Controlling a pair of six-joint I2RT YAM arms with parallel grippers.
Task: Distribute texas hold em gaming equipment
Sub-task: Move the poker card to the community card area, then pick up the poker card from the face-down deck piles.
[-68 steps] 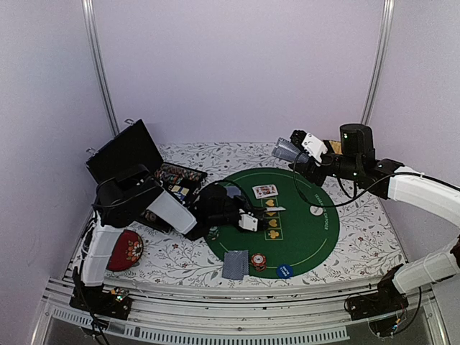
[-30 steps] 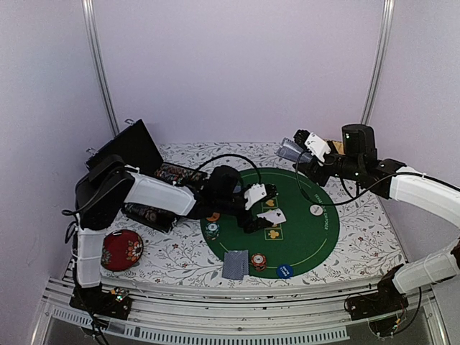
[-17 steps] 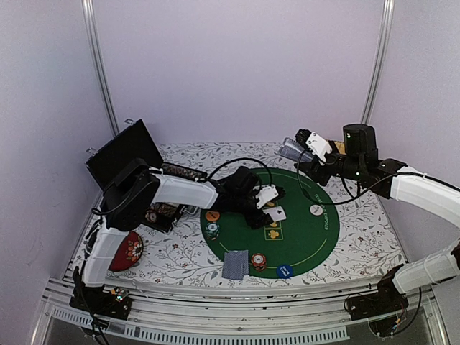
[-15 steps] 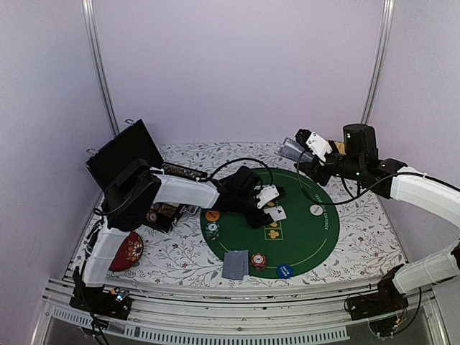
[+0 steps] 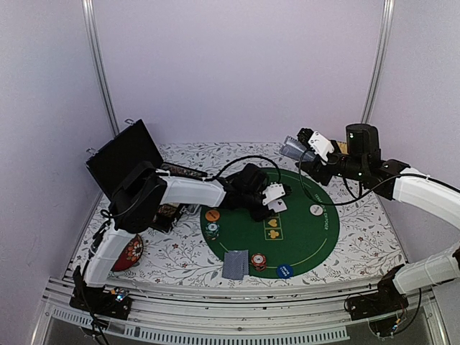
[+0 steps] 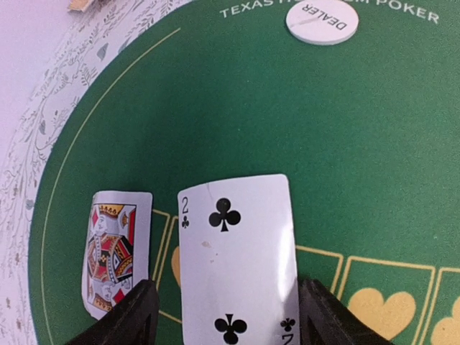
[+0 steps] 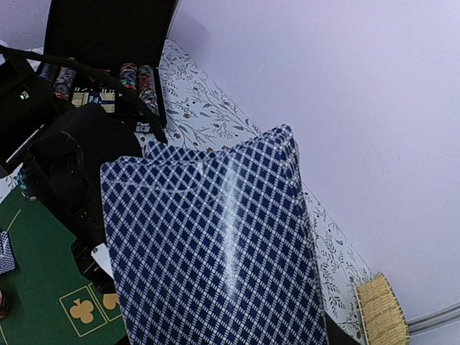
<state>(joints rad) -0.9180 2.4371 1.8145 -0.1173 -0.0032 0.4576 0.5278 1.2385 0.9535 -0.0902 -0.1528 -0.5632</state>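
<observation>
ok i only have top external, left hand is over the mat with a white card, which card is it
observer: the two of clubs, face up between the fingers of the left hand.
operator: anything lying under that arm, i cant see there
observer: yes, a face-up king with a red pip lies on the green mat, just left of the two in the left wrist view.
operator: and what is the right hand showing
observer: the right hand holds a stack of cards, slightly spread, with their blue diamond-pattern backs toward its camera.
</observation>
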